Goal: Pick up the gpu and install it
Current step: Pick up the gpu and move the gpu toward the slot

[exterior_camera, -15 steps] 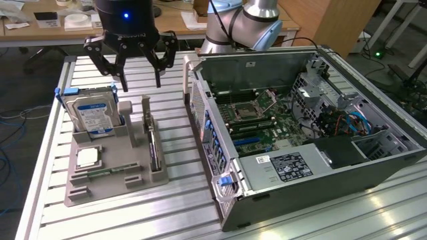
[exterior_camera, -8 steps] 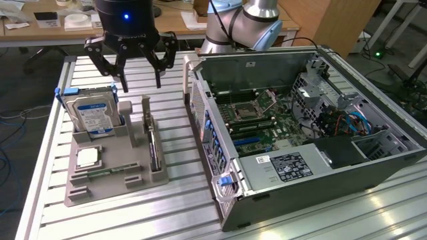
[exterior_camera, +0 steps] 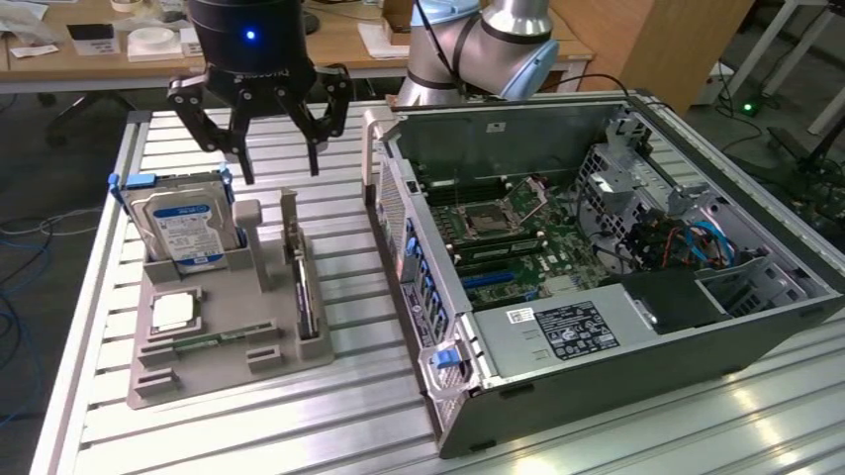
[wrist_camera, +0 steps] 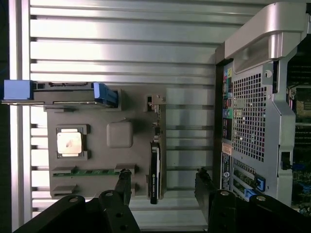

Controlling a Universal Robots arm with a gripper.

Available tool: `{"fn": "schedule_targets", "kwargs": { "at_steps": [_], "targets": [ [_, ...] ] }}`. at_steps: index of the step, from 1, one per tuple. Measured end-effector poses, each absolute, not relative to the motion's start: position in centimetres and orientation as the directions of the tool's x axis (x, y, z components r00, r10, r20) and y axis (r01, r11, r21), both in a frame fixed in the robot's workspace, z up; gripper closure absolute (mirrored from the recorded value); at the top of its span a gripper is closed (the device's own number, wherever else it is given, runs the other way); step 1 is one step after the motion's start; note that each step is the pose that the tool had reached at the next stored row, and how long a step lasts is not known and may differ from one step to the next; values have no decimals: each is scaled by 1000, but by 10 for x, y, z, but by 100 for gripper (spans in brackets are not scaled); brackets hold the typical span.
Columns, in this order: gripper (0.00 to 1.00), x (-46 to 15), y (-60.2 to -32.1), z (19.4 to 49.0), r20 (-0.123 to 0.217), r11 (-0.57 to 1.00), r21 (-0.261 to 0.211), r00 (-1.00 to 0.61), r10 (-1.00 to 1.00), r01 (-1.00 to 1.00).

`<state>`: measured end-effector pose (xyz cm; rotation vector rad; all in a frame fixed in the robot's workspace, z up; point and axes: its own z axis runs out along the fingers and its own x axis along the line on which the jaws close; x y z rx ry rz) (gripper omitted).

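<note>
The gpu (exterior_camera: 304,297) is a thin dark card standing edge-on in a slot of the grey holder (exterior_camera: 225,341), on the side nearest the computer case. In the wrist view the gpu (wrist_camera: 154,172) is a slim dark blade between my two fingers and closer to one of them. My gripper (exterior_camera: 280,173) hangs open well above the table, over the side of the holder nearest the computer case, with nothing between its fingers (exterior_camera: 244,163). The wrist view looks straight down past my gripper (wrist_camera: 164,178) onto the holder (wrist_camera: 99,114).
The holder also carries an upright silver hard drive (exterior_camera: 185,226) with blue rails, a square processor chip (wrist_camera: 69,142) and a green memory stick (wrist_camera: 92,171). The open computer case (exterior_camera: 595,247) lies at the exterior view's right, its rear panel (wrist_camera: 250,111) close beside the holder.
</note>
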<state>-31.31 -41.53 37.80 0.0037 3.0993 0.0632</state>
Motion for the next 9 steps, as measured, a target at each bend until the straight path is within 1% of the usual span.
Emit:
{"fn": "schedule_targets", "kwargs": {
  "at_steps": [9],
  "targets": [
    [35,-313,-416,375,-45,999,41,-999,3,1]
  ]
}}
